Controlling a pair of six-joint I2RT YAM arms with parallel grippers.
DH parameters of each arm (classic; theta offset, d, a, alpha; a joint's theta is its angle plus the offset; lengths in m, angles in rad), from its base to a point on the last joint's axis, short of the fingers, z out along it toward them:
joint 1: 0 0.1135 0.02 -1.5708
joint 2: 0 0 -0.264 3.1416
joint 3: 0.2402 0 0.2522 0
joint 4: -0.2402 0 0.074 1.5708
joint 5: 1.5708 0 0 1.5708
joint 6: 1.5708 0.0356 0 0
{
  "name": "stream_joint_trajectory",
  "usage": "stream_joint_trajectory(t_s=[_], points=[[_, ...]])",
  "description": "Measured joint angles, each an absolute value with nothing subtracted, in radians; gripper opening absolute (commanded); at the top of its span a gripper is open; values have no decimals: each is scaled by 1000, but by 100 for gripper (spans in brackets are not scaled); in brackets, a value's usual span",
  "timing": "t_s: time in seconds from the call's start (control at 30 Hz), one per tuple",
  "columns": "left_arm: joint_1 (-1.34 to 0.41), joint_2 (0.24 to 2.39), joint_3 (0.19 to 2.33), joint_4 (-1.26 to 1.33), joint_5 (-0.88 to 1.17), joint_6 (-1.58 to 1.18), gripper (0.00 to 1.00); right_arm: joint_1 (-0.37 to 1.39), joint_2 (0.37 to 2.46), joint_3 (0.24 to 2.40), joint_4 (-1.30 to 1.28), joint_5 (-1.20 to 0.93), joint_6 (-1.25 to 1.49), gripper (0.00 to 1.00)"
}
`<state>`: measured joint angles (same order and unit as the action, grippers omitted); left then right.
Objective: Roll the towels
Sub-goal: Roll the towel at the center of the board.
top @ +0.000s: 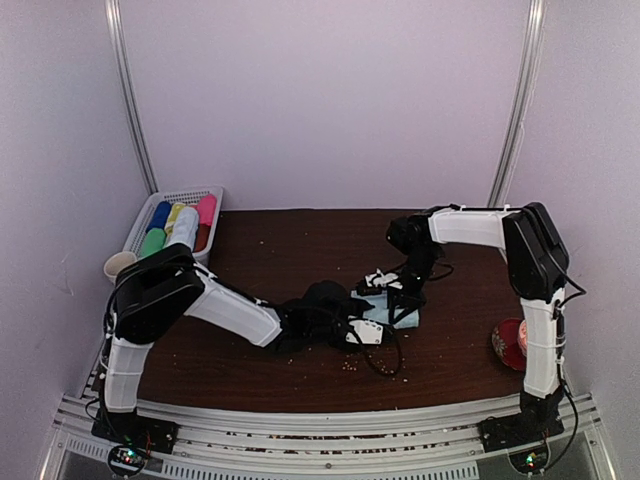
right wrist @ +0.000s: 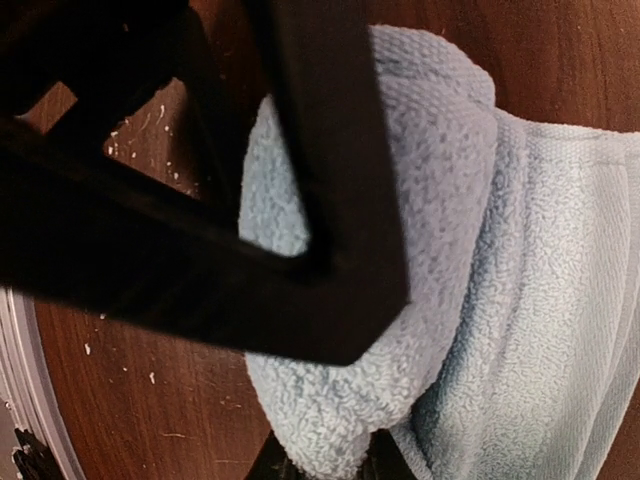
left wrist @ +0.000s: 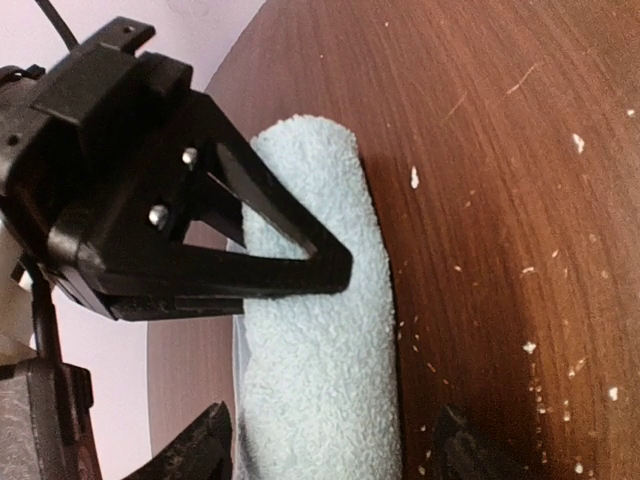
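One pale light-blue towel (top: 404, 317) lies at the table's middle, partly rolled. In the left wrist view its roll (left wrist: 320, 340) runs lengthwise on the brown table. My left gripper (top: 380, 318) (left wrist: 330, 455) is open, with one finger on each side of the roll. My right gripper (top: 398, 297) (right wrist: 325, 468) comes down from the far side and is shut on the roll's end (right wrist: 330, 400). The unrolled flat part (right wrist: 560, 330) trails beside it. One finger of the right gripper (left wrist: 300, 265) rests across the roll. A second flat towel is not in view.
A white basket (top: 215, 193) at the back left holds bright coloured rolls and one pale roll (top: 185, 228). A beige cup (top: 118, 265) stands beside it. A red object (top: 510, 340) sits by the right arm. Crumbs dot the table.
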<state>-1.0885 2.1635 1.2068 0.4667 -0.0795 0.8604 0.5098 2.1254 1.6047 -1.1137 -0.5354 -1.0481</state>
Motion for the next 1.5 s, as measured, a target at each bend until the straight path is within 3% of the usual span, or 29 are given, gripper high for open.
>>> stream_joint_trajectory(t_s=[0.1, 0.23, 0.37, 0.63, 0.9, 1.2, 1.5], points=[[-1089, 2188, 1229, 447, -103, 864, 49, 510, 2128, 1605, -1133, -543, -1057, 10], [-1090, 2210, 1261, 424, -127, 862, 22, 510, 2130, 1605, -1143, -546, -1069, 11], [-1093, 2213, 1272, 401, -133, 857, 0, 511, 2130, 1605, -1149, -547, -1071, 16], [-1095, 2220, 1357, 253, -124, 829, 0, 511, 2113, 1583, -1143, -533, -1065, 53], [-1090, 2233, 1465, 71, -48, 720, 0, 478, 1935, 1443, -1024, -431, -1026, 72], [-1074, 2344, 1750, -218, 77, 539, 0, 297, 1565, 1188, -793, -407, -1022, 76], [-1041, 2467, 2009, -422, 232, 364, 0, 268, 1267, 830, -558, -472, -1127, 77]])
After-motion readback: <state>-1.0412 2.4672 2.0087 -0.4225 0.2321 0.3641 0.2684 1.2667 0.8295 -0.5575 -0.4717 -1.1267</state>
